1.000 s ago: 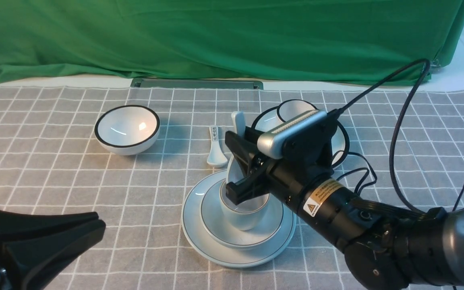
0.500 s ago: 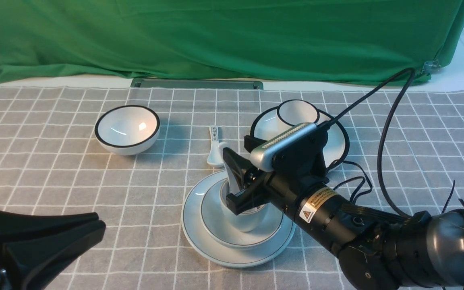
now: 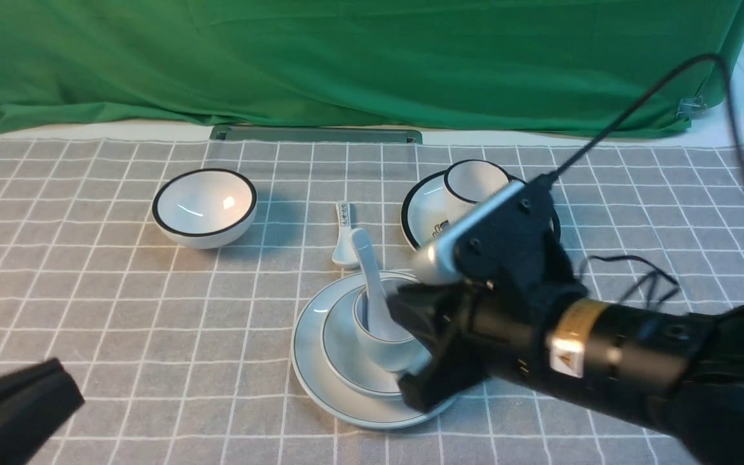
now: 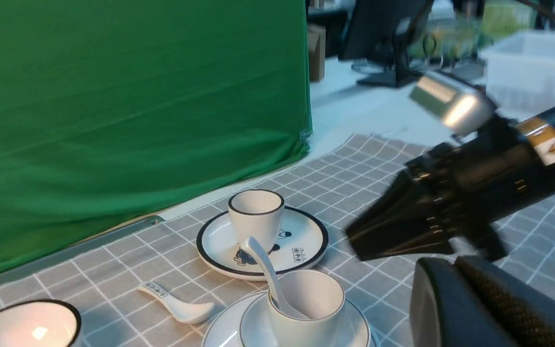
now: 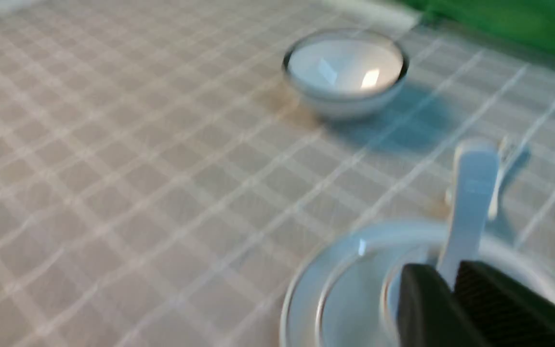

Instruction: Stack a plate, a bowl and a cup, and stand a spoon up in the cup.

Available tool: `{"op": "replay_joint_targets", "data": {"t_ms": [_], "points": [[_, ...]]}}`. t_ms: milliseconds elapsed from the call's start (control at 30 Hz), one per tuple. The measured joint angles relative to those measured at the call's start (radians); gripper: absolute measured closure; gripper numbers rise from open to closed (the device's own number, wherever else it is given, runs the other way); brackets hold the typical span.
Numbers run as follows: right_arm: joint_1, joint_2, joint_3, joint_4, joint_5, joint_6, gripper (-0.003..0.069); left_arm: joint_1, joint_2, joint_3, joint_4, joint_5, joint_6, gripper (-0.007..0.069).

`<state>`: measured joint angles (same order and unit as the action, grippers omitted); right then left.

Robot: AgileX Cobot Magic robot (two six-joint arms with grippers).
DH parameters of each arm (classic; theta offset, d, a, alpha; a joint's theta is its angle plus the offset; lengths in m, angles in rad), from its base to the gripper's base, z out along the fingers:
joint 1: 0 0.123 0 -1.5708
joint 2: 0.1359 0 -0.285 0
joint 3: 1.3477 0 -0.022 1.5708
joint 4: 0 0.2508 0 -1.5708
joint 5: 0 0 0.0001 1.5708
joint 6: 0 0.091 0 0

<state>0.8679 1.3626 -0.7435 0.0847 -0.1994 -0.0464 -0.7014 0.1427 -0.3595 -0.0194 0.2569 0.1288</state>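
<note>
The plate point(image 3: 307, 365) lies at the middle front with the bowl point(image 3: 340, 349) on it and the cup point(image 3: 388, 355) in the bowl. The spoon point(image 3: 365, 271) stands in the cup, handle leaning up and away, free of any grip. My right gripper point(image 3: 404, 349) hovers just right of the cup, blurred by motion, its jaws slightly open and closing with nothing between them; in the right wrist view its tips point(image 5: 451, 279) sit just short of the spoon point(image 5: 470, 202). My left gripper point(image 3: 17, 400) is shut and empty low at the near left.
A black-rimmed white bowl point(image 3: 204, 206) stands at the back left. A spoon with dark handle marks point(image 3: 345, 242) lies behind the stack. A black-rimmed cup point(image 3: 472, 181) sits on a black-rimmed cartoon plate point(image 3: 423, 216) at the back right. Green cloth point(image 3: 346, 64) closes the far side.
My right gripper let go of the spoon, which now stands in the cup, then drew back to the near right and is closing. My left gripper dropped lower in the front view.
</note>
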Motion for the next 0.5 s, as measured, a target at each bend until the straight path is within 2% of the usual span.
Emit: {"op": "replay_joint_targets", "data": {"t_ms": [67, 233, 333, 500], "points": [[0.014, -0.098, 0.001, -0.001, 0.223, -0.001, 0.0617, 0.0, -0.056, 0.096, 0.0, -0.088, -0.014, 0.0615], [0.026, -0.212, 0.001, -0.002, 0.436, 0.003, 0.0633, 0.0, -0.073, 0.2, 0.0, -0.215, -0.028, 0.0615], [0.027, -0.247, 0.001, -0.002, 0.482, 0.003, 0.0634, 0.0, -0.073, 0.246, 0.0, -0.228, -0.028, 0.0614], [0.027, -0.258, 0.001, -0.002, 0.446, 0.004, 0.0634, 0.0, -0.073, 0.309, 0.0, -0.236, -0.026, 0.0613]]}}
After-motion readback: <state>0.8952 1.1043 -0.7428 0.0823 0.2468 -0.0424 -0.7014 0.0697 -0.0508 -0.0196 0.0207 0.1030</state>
